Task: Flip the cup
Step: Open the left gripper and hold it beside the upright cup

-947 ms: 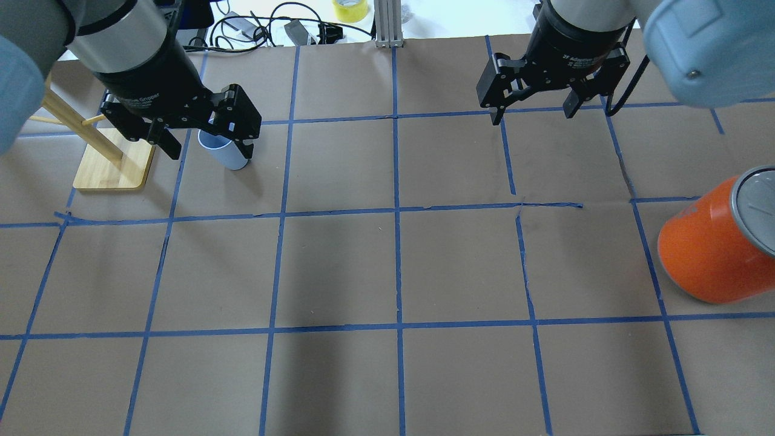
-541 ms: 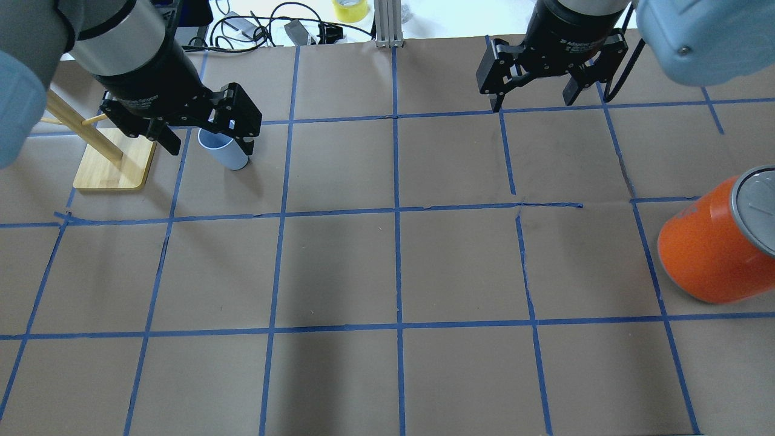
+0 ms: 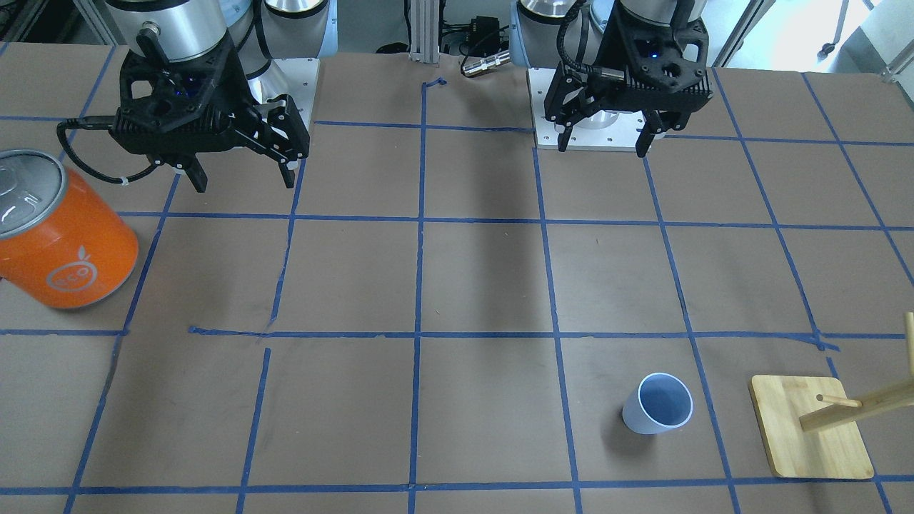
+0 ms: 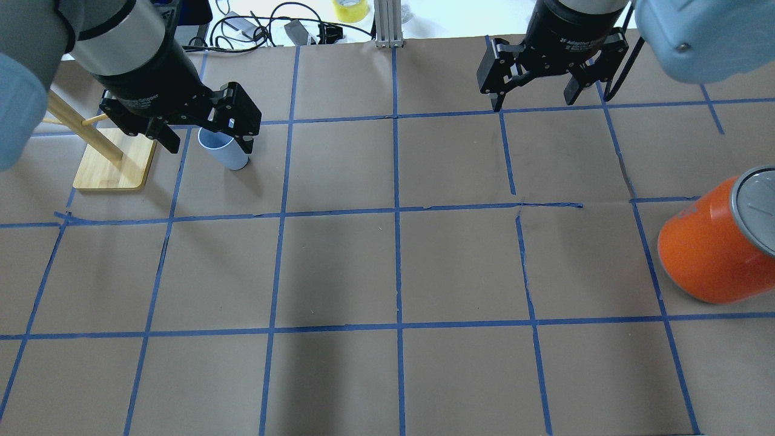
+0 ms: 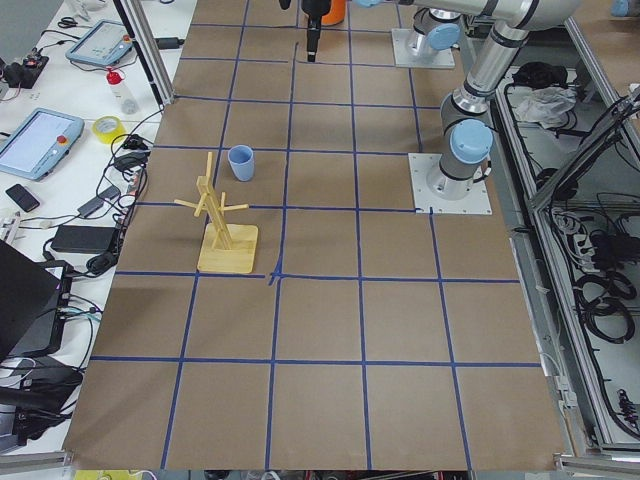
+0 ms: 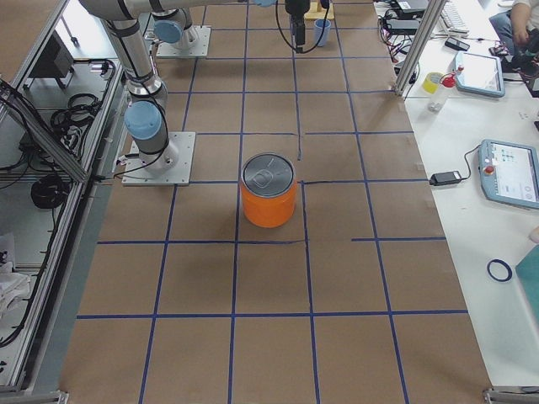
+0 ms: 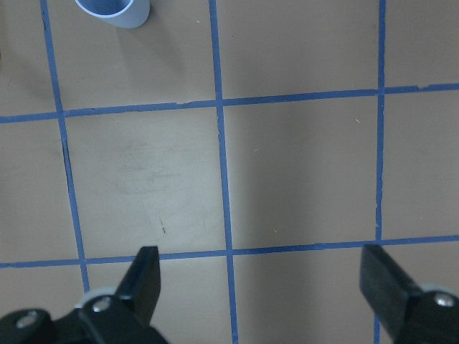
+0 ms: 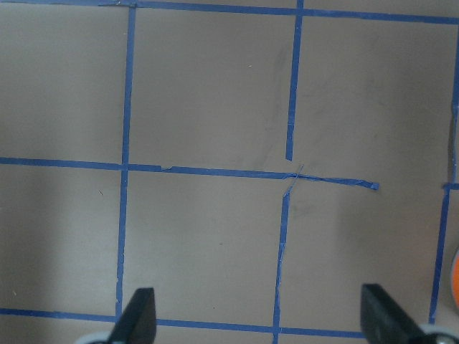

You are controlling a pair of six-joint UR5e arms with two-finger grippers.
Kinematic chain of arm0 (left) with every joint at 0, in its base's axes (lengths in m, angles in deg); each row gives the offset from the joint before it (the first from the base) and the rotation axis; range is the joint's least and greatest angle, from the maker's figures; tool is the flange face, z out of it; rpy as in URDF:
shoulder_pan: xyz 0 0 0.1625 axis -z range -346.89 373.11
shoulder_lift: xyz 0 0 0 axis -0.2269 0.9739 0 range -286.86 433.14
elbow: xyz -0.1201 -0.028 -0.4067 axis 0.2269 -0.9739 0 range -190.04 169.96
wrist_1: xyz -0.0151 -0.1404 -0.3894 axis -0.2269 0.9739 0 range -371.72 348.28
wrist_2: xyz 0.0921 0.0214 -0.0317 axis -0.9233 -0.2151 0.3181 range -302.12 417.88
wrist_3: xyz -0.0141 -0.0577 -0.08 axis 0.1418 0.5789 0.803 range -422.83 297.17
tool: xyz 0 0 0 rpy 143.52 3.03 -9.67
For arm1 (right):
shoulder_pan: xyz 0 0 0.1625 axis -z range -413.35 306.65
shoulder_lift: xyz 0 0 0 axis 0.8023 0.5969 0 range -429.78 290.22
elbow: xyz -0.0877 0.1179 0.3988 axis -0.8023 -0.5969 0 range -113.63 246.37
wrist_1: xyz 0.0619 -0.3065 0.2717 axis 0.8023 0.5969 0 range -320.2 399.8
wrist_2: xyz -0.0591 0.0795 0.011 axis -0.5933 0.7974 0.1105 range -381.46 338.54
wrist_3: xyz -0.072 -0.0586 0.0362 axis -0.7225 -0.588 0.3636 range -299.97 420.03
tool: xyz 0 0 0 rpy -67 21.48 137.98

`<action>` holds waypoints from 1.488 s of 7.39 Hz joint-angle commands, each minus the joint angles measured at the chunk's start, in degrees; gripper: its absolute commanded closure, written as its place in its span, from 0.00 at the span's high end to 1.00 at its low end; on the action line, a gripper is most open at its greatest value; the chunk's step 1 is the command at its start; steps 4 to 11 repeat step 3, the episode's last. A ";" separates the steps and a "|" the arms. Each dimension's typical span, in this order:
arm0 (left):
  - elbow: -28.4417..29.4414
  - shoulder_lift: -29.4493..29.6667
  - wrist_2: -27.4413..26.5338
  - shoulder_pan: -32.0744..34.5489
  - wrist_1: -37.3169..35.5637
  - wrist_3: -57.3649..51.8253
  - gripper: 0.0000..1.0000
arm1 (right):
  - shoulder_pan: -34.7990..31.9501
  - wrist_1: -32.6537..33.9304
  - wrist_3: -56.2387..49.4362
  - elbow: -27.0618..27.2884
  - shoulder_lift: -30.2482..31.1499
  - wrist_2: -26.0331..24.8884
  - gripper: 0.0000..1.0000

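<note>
The pale blue cup (image 3: pixel 658 403) stands upright, mouth up, on the brown table beside the wooden rack; it also shows in the overhead view (image 4: pixel 225 151) and at the top edge of the left wrist view (image 7: pixel 111 8). My left gripper (image 3: pixel 602 143) is open and empty, held high, well back from the cup. In the overhead view the left gripper (image 4: pixel 211 145) overlaps the cup and hides part of its rim. In the left wrist view its fingers (image 7: pixel 143 279) are spread over bare table. My right gripper (image 4: pixel 534 104) is open and empty, high over the far right squares.
A large orange can (image 4: pixel 714 248) with a silver top stands at the table's right side. A wooden peg rack (image 4: pixel 112 160) on a flat base stands just left of the cup. Blue tape lines grid the table. Cables and a tape roll lie beyond the far edge.
Both grippers have shifted slightly, the right one more. The cup has not moved. Both stay open.
</note>
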 commanded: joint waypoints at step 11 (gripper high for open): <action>-0.18 0.79 0.08 0.10 -0.07 0.54 1.00 | -0.01 0.13 0.00 -0.04 0.00 -0.05 1.00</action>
